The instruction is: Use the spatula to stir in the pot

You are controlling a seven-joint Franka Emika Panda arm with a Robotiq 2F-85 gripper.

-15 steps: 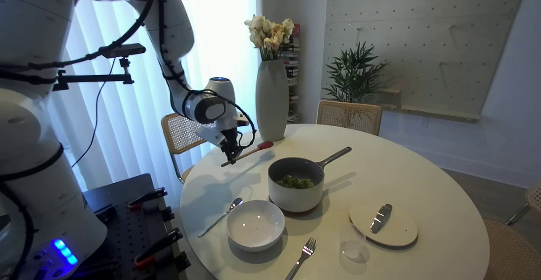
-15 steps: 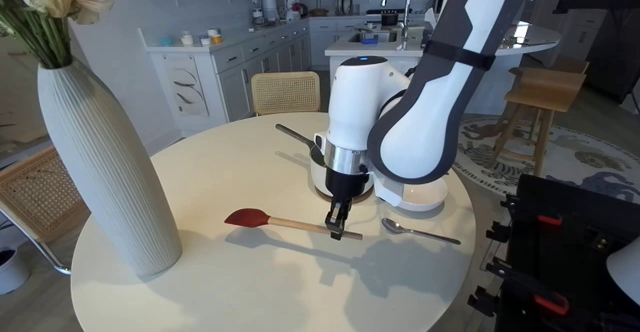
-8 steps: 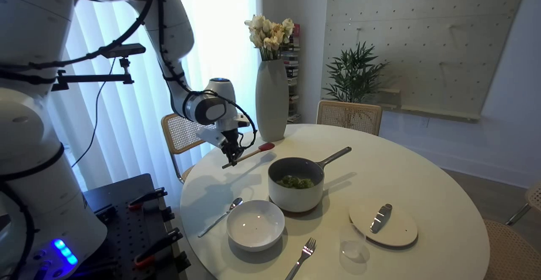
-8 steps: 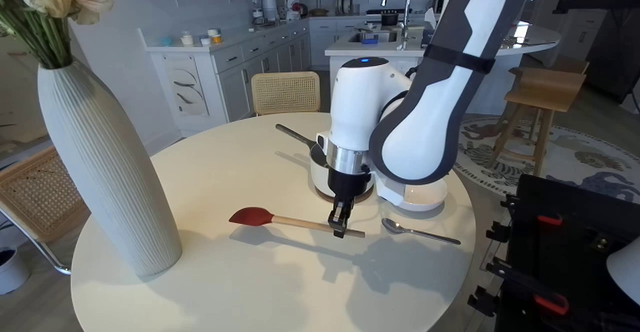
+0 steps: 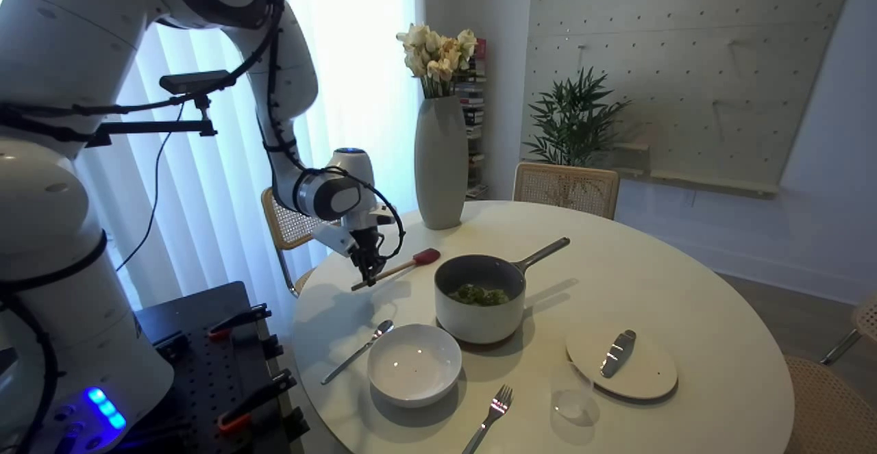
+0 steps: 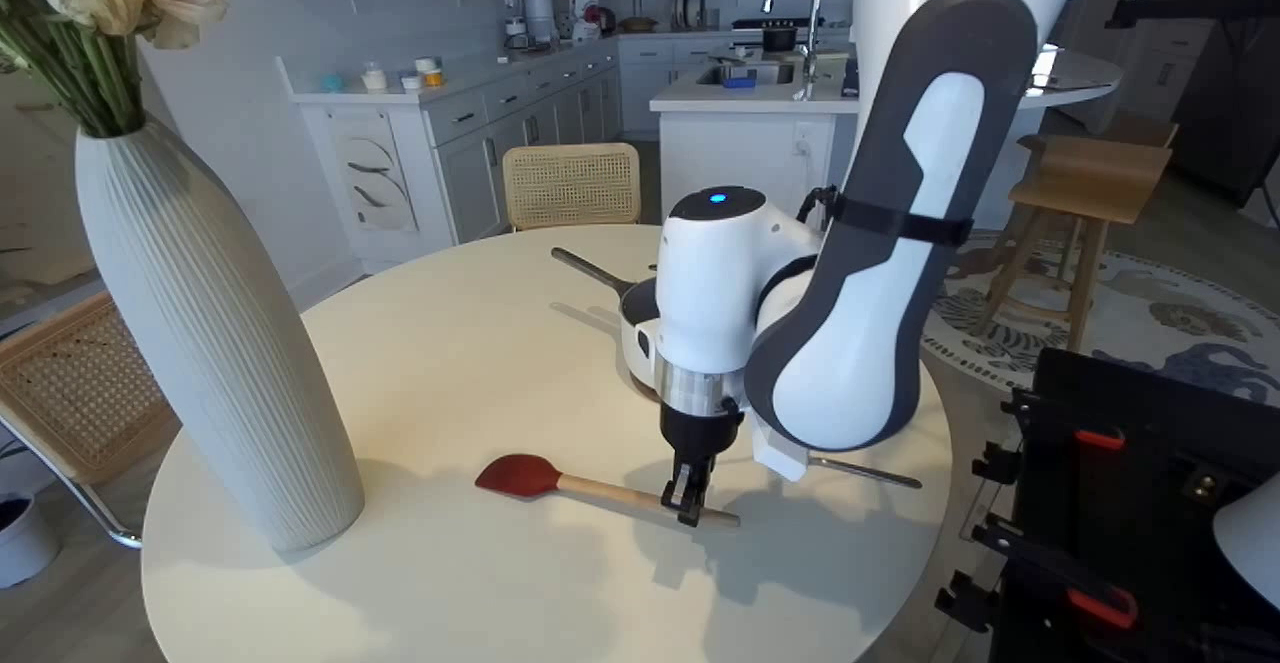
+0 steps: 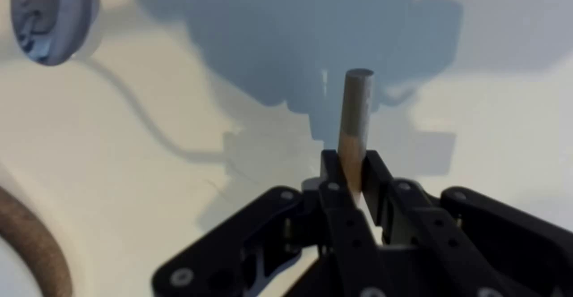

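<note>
The spatula has a red head (image 6: 517,475) and a pale wooden handle with a grey end (image 7: 357,104). In both exterior views it lies nearly level, at or just above the table; contact cannot be told. My gripper (image 7: 351,165) is shut on the handle near its grey end, a finger on each side. It shows in both exterior views too (image 5: 370,280) (image 6: 686,511). The pot (image 5: 479,317) is white outside and dark grey inside, with green contents and a long handle. It stands beside the spatula. My arm partly hides it in an exterior view (image 6: 630,338).
A white bowl (image 5: 414,368) and a spoon (image 5: 357,352) are in front of the gripper; the spoon's bowl shows in the wrist view (image 7: 49,19). A fork (image 5: 490,416), a clear glass (image 5: 574,399) and a plate (image 5: 651,372) with a knife lie farther along. A tall vase (image 6: 230,363) stands near the spatula head.
My gripper has moved down toward the table with the spatula in it. The spatula's shadow has closed in under it. The pot and the tableware have not moved.
</note>
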